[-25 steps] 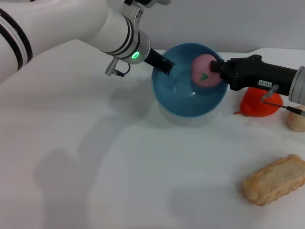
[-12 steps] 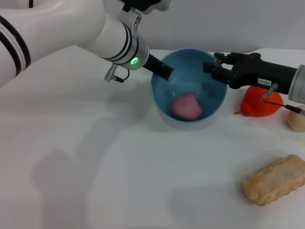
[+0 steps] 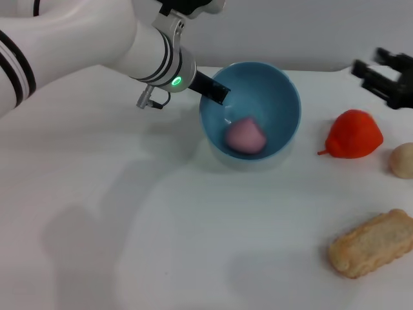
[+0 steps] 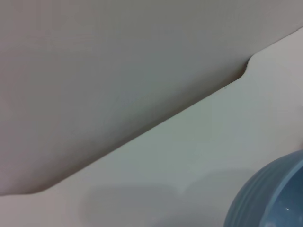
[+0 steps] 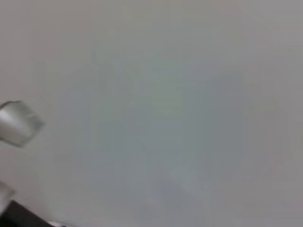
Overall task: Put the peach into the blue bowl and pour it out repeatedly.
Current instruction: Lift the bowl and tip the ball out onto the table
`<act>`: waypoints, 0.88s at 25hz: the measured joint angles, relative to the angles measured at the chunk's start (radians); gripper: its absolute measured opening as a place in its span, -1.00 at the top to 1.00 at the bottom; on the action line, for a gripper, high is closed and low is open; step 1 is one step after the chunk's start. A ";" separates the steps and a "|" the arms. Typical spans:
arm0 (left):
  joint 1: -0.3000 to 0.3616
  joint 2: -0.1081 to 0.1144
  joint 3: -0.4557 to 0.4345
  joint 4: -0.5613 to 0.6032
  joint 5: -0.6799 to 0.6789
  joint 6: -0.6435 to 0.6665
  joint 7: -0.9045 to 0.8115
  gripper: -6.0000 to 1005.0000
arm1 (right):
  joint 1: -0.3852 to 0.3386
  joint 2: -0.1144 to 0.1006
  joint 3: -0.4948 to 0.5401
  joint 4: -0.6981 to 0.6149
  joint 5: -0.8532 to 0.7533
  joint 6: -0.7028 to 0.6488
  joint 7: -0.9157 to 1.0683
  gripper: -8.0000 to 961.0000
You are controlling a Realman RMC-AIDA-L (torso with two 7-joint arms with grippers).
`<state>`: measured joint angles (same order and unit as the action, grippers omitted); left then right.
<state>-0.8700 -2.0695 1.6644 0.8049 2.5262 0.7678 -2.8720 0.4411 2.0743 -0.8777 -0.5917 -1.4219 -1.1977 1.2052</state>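
Observation:
The light-blue bowl [image 3: 284, 108] is held over the table's middle back, tipped slightly, its ribbed outside also showing in the left wrist view [image 4: 271, 197]. The pink peach [image 3: 245, 135] lies loose inside it on the bottom. My left gripper [image 3: 215, 91] is shut on the bowl's left rim, one black finger reaching inside. Far off at the right edge, my right gripper [image 3: 379, 70] is open and holds nothing, well away from the bowl.
A red-orange pointed fruit [image 3: 353, 134] lies right of the bowl, with a pale beige lump [image 3: 402, 160] beside it at the right edge. A tan biscuit-like piece [image 3: 373, 243] rests at the front right. The table's back edge runs just behind the bowl.
The right gripper let go of the peach, which dropped into the bowl, and then pulled back to the right. The left gripper kept its hold on the bowl's rim.

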 joint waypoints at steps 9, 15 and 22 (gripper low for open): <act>-0.004 0.000 0.021 0.008 0.018 -0.063 0.005 0.99 | -0.094 0.006 0.084 0.042 0.032 0.080 -0.211 -0.38; -0.025 -0.004 0.093 0.039 0.080 -0.119 0.027 0.99 | -0.099 0.004 0.115 0.198 0.192 0.087 -0.400 -0.41; -0.042 -0.007 0.227 0.125 0.122 -0.181 0.031 0.99 | -0.113 0.003 0.122 0.277 0.303 0.079 -0.480 -0.41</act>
<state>-0.9119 -2.0770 1.8918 0.9302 2.6484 0.5866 -2.8409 0.3281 2.0770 -0.7557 -0.3150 -1.1192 -1.1182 0.7253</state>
